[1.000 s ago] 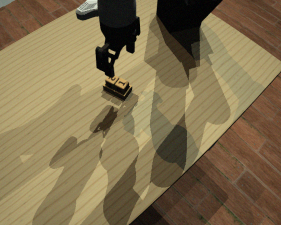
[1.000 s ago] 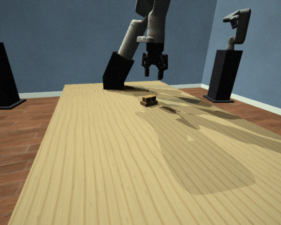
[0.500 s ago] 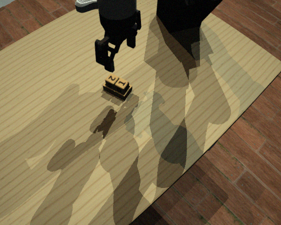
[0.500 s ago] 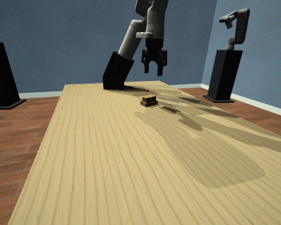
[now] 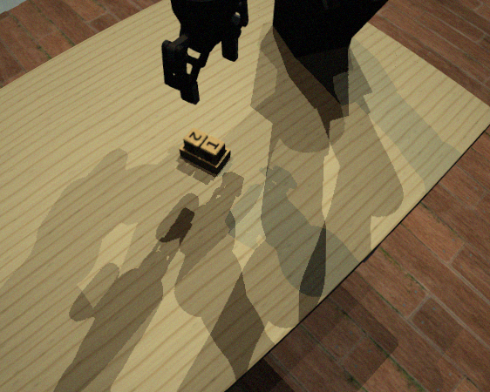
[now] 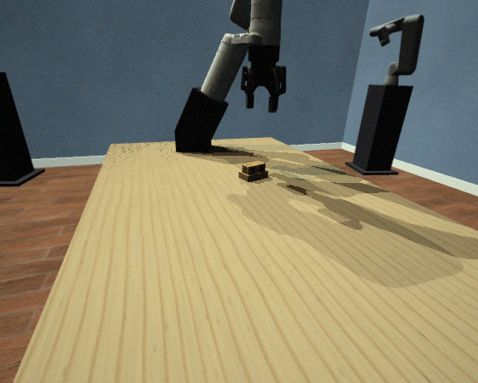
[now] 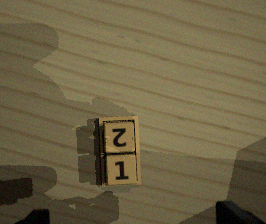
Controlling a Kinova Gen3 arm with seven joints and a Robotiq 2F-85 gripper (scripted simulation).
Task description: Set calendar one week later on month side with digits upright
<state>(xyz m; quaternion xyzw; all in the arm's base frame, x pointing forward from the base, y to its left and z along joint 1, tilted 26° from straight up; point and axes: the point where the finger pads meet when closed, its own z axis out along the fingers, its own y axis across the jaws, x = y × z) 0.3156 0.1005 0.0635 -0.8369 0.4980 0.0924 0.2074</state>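
Note:
The small dark wooden tray lies flat on the table, a little behind its middle. Two tan cubes stand in it side by side and touching. Their top faces show a 2 and a 1. The faces on the tray's sides are too small to read, and the month's name is not in view. My gripper is open and empty. It hangs high above the cubes, well clear of them.
The arm's black base stands on the table's far end, behind the tray. Black pedestals stand on the floor at both sides. The table's right edge lies well away from the tray.

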